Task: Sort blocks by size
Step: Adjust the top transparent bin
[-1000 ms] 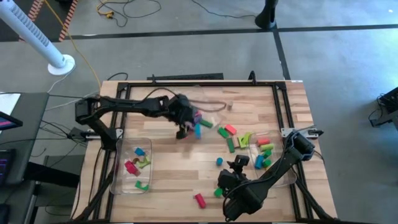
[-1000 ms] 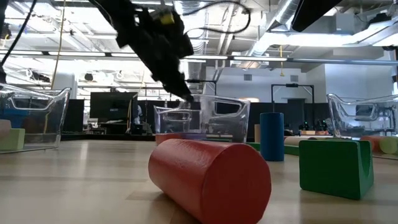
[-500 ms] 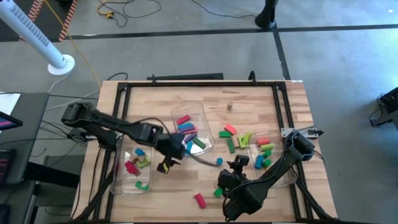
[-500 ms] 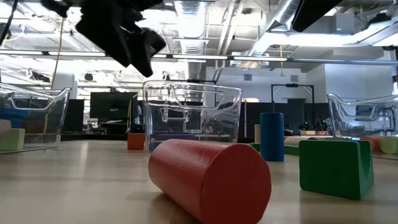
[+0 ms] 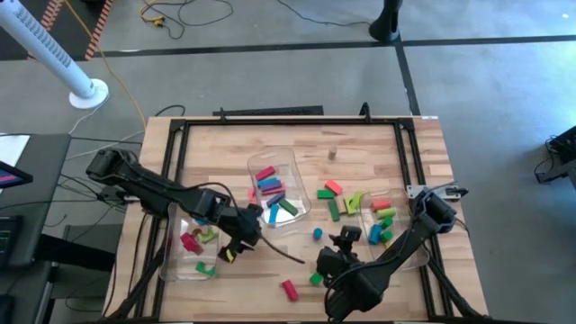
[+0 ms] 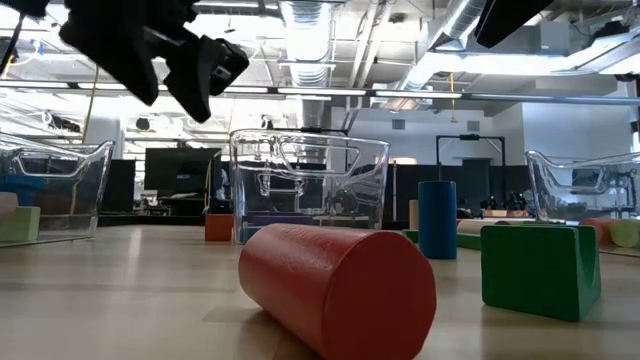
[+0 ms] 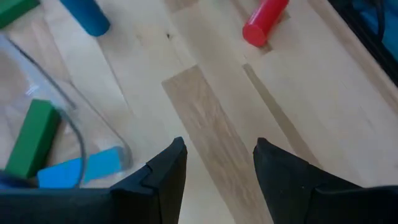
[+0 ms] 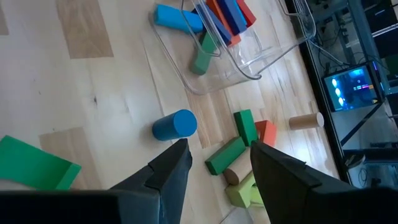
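Left gripper (image 5: 236, 249), fingers apart and empty, has moved from the middle bin (image 5: 290, 162) toward the left bin (image 5: 171, 254).

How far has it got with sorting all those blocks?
Partly done. Blocks already lie in the left bin, middle bin and right bin. Both claws, left and right, are open and empty. Left over: loose blocks on the table, including a red cylinder.

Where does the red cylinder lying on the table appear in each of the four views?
High view: red cylinder, near front edge, beside the right arm.
Low view: large, centre foreground.
Left wrist view: upper right, on bare wood.
Right wrist view: not in it.
Shared landmark: the blue cylinder.
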Tool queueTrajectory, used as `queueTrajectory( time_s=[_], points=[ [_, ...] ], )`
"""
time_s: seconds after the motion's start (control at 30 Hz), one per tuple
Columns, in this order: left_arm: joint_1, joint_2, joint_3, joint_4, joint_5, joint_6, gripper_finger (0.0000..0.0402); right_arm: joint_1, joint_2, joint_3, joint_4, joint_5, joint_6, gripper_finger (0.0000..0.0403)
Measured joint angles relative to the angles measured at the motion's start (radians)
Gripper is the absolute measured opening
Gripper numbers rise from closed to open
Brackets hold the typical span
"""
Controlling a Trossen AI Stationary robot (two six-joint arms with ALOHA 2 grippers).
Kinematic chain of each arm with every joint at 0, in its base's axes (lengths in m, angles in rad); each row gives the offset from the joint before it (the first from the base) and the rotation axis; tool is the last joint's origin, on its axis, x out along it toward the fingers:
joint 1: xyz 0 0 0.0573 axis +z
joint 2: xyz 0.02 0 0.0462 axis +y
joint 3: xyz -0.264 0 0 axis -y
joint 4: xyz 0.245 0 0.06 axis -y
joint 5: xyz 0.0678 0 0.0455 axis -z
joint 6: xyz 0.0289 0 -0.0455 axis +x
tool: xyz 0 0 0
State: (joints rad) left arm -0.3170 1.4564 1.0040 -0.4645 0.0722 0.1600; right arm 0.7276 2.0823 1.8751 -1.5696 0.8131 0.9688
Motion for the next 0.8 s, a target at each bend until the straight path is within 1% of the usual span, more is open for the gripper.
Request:
queueTrajectory(
  time_s=[0.17,0.27,0.4,0.5,0.57,0.7,0.8],
  points=[
    [-0.037,0.001,-0.061,0.092,-0.003,0.015,0.0179,0.006,0.000,0.000,0.011,0.000,0.002,0.0202],
    [-0.044,0.001,-0.091,0.174,-0.007,0.035,0.0179,0.004,0.000,0.000,0.011,0.000,0.002,0.0202],
    [-0.040,0.001,-0.116,0.232,-0.054,0.090,0.0179,-0.004,0.000,0.000,0.011,0.000,0.002,0.0202],
    [-0.014,0.001,-0.125,0.253,-0.096,0.132,0.0178,-0.008,0.000,0.000,0.011,0.001,-0.001,0.0202],
    [0.018,0.001,-0.125,0.253,-0.102,0.151,0.0178,-0.011,0.000,0.000,0.011,0.001,-0.001,0.0202],
    [0.088,0.004,-0.125,0.257,-0.098,0.182,0.0178,-0.012,0.000,0.000,0.011,0.001,-0.001,0.0202],
    [0.145,0.032,-0.125,0.280,-0.073,0.203,0.0178,-0.012,0.000,0.000,0.012,0.001,-0.005,0.0202]
  ],
)
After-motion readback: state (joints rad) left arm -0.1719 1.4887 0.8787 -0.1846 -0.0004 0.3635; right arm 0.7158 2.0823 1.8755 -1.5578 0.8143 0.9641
